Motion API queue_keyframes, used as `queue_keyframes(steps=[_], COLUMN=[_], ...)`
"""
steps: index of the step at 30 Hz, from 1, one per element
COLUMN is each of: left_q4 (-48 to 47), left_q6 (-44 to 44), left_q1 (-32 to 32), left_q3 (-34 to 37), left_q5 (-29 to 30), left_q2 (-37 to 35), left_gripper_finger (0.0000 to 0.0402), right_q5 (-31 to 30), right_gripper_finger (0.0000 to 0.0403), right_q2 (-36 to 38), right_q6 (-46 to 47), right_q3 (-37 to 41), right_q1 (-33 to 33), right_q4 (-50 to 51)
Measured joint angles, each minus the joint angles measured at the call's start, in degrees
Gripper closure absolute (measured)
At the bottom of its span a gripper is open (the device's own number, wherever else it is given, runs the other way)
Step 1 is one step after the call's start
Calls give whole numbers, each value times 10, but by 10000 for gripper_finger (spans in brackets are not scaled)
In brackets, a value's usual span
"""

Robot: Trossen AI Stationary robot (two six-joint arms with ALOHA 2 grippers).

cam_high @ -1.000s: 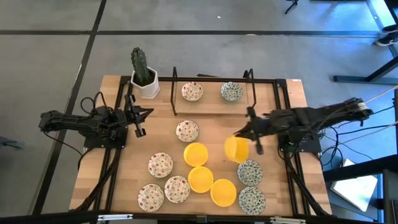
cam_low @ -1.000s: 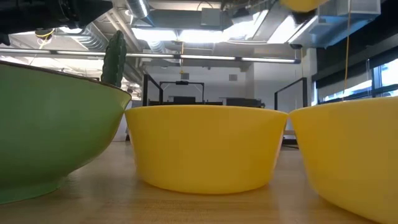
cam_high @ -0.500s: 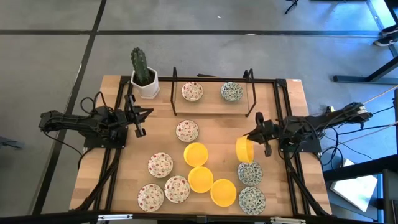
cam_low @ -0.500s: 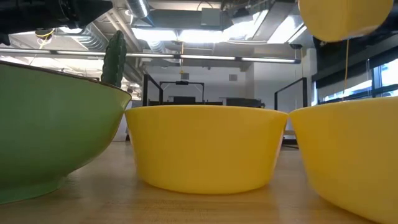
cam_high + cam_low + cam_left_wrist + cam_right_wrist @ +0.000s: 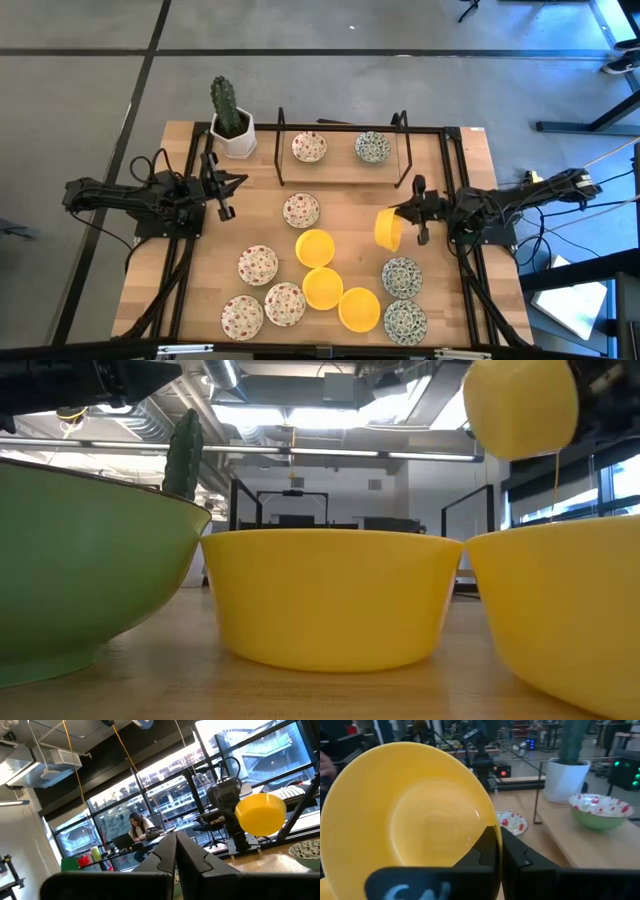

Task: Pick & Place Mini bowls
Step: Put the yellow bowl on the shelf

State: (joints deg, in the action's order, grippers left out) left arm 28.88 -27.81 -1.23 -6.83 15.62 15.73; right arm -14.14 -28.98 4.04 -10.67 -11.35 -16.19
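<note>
Right gripper (image 5: 410,212) clenched on a tipped yellow bowl (image 5: 388,229) at mid right, speckled bowls (image 5: 258,265) lower left, cactus pot (image 5: 232,134) upper left, left gripper (image 5: 222,188) pinched shut, no readable writing.

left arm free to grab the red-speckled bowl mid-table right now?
Probably yes. The left claw is shut and holds nothing, and bare table lies between it and the red-speckled bowl. The right claw, shut on the yellow bowl, is off to the other side.

Wooden tabletop (image 5: 340,195) on grey floor (image 5: 80,80). Cactus (image 5: 224,104) in white pot (image 5: 240,140) at far-left corner. Black wire rack (image 5: 340,150) along far edge. Seated person (image 5: 137,825) at laptop, background.
</note>
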Motion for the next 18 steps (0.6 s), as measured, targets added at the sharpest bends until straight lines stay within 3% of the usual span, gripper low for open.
queue_keyframes(steps=[4,8,18], left_q4=[0,0,0], left_q6=[0,0,0], left_q1=[0,0,0], left_q3=[0,0,0], left_q5=[0,0,0], left_q2=[0,0,0], left_gripper_finger=[395,398,396], right_q5=[1,2,0], right_gripper_finger=[397,397,399], right_q2=[-39,-113,-427], right_q6=[12,2,-40], right_q3=[-74,-201,-590], right_q1=[21,48,185], right_q4=[40,145,453])
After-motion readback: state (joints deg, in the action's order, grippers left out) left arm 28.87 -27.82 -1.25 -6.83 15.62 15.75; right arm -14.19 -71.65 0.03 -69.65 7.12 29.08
